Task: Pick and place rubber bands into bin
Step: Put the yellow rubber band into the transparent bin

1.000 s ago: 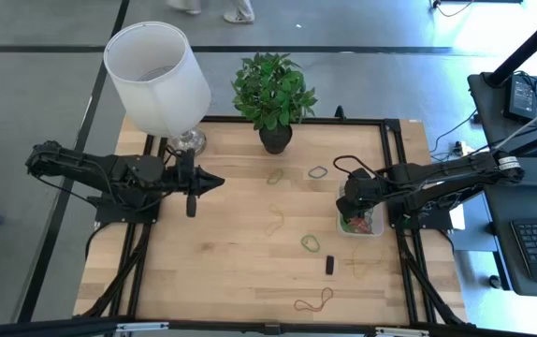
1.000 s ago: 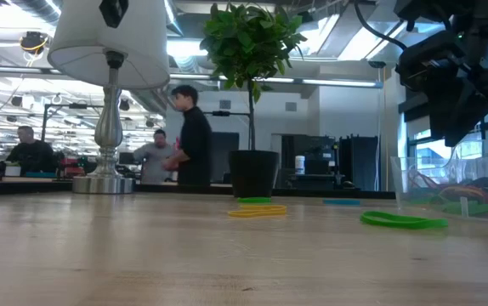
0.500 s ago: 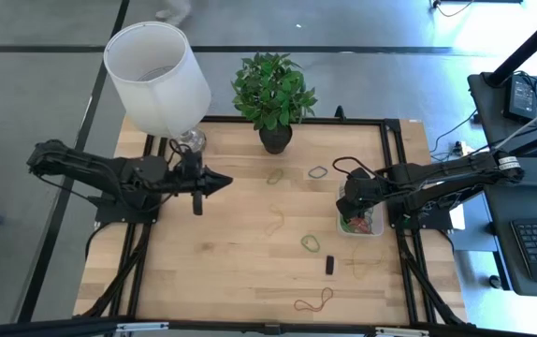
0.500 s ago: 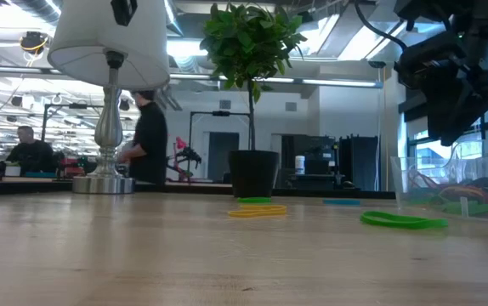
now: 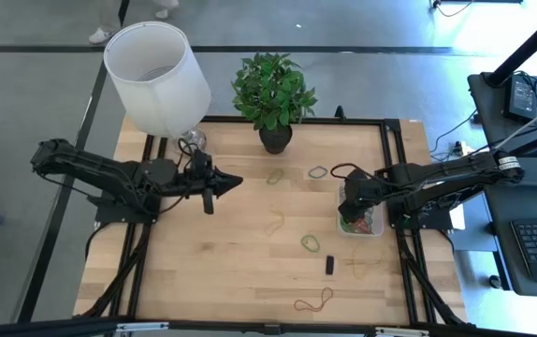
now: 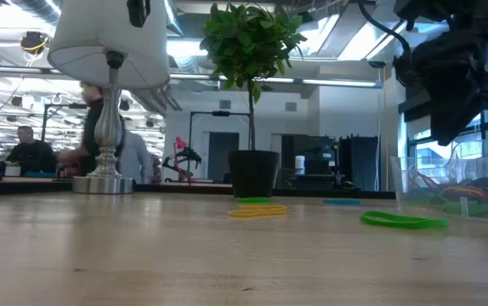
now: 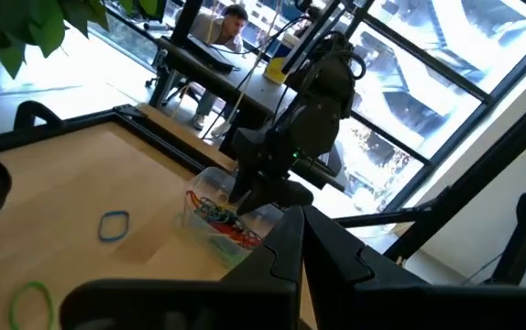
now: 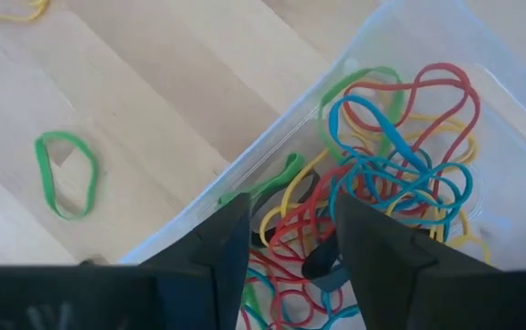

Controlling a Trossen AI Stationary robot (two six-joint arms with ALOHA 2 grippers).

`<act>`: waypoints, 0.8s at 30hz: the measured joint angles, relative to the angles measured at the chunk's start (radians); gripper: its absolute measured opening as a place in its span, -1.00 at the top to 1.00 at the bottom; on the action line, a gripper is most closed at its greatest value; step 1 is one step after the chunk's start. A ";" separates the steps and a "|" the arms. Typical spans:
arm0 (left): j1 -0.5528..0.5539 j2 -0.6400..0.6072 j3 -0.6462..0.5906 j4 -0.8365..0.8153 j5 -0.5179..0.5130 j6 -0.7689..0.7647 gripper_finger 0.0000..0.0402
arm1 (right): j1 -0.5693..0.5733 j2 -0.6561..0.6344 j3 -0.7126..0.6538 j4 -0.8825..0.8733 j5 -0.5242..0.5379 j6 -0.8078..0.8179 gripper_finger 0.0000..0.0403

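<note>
The clear bin (image 5: 377, 229) stands near the table's right edge, holding a tangle of red, blue, green and yellow rubber bands (image 8: 400, 156). My right gripper (image 5: 346, 212) hangs open over the bin's left end, fingers pointing steeply down (image 8: 290, 234). Loose rubber bands lie flat on the wood: a green one (image 5: 310, 242) left of the bin (image 8: 66, 174), a yellow one (image 5: 274, 221), a blue one (image 5: 318, 172) and others. My left gripper (image 5: 238, 178) is shut with nothing in it, held level above the table's left half, pointing toward the bin (image 7: 217, 213).
A potted plant (image 5: 273, 94) stands at the far edge, a lamp with a white shade (image 5: 156, 75) at the far left corner. A small black block (image 5: 330, 265) lies near the bin. More bands lie toward the near edge (image 5: 313, 300). People move in the room behind.
My left gripper has gone toward the table's right edge, away from the lamp, rolling about its own pointing line as it went, and has stayed shut. My right gripper has kept its place over the bin and rolled a little. No band has moved.
</note>
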 joint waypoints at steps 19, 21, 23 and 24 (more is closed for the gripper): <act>-0.021 0.422 0.316 -0.107 0.076 0.288 0.99 | 0.151 -0.204 0.000 -0.166 -0.002 0.092 0.21; -0.019 0.482 0.386 -0.187 0.075 0.289 0.99 | 0.188 -0.241 0.000 -0.170 0.027 0.110 0.27; -0.016 0.540 0.453 -0.275 0.072 0.289 0.99 | 0.221 -0.275 0.000 -0.168 0.051 0.113 0.36; -0.012 0.570 0.487 -0.314 0.073 0.289 0.99 | 0.234 -0.290 0.000 -0.168 0.054 0.108 0.41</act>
